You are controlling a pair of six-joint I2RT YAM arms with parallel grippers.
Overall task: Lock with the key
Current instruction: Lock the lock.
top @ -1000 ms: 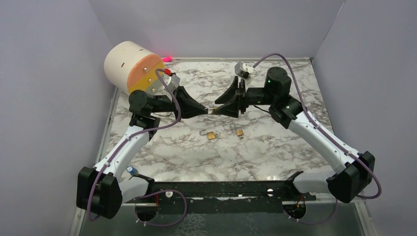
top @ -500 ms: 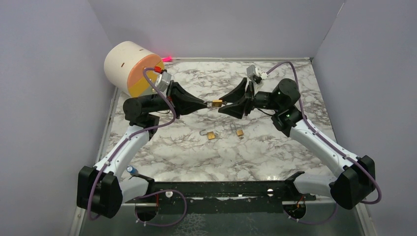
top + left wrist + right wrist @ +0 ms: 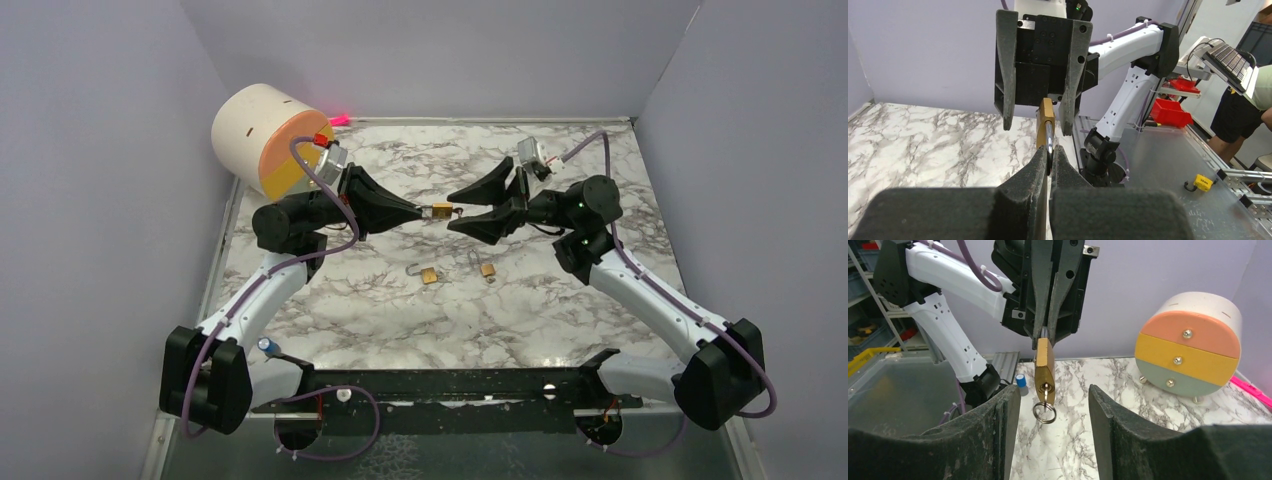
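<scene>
Right wrist, key (image 3: 1045, 390) in padlock (image 3: 1044, 360) (indistinct overhead), left tool (image 3: 1046, 333) gripping it

Left gripper (image 3: 424, 211) pinches padlock (image 3: 441, 210) midair; right gripper (image 3: 456, 211) spread, facing it.

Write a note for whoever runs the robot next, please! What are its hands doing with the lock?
Left gripper: fingers shut on the shackle, holding the padlock in the air.
Right gripper: open, fingers on either side of the key, not touching it.
The key sits in the keyhole, its ring hanging below. Two other padlocks lie on the table.
Done: key inserted.
Left: grip and turn the key.
</scene>
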